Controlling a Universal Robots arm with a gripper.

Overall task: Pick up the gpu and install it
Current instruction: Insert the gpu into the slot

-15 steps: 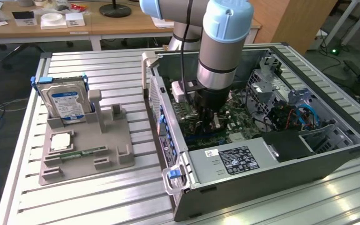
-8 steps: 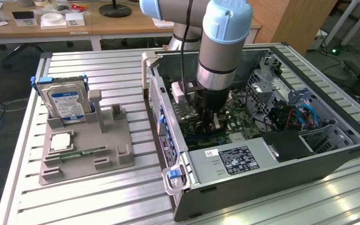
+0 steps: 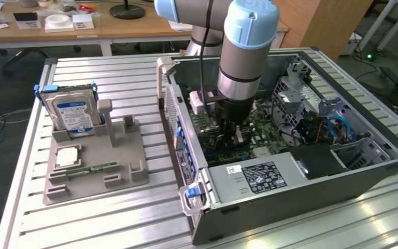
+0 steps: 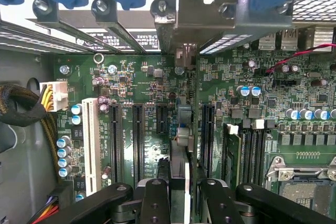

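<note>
The gripper [image 4: 178, 195] is deep inside the case [image 3: 365, 171], jaws clamped on the gpu [image 4: 181, 129], edge-on over a motherboard [image 4: 157, 82] slot; seating looks unfinished.

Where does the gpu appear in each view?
Exterior view: the gpu sits near the middle, inside the open computer case, at the tool under the arm and largely hidden by it.
Wrist view: the gpu is edge-on between the tool's fingers, over the expansion slots.
Shared landmark: the green motherboard.
</note>
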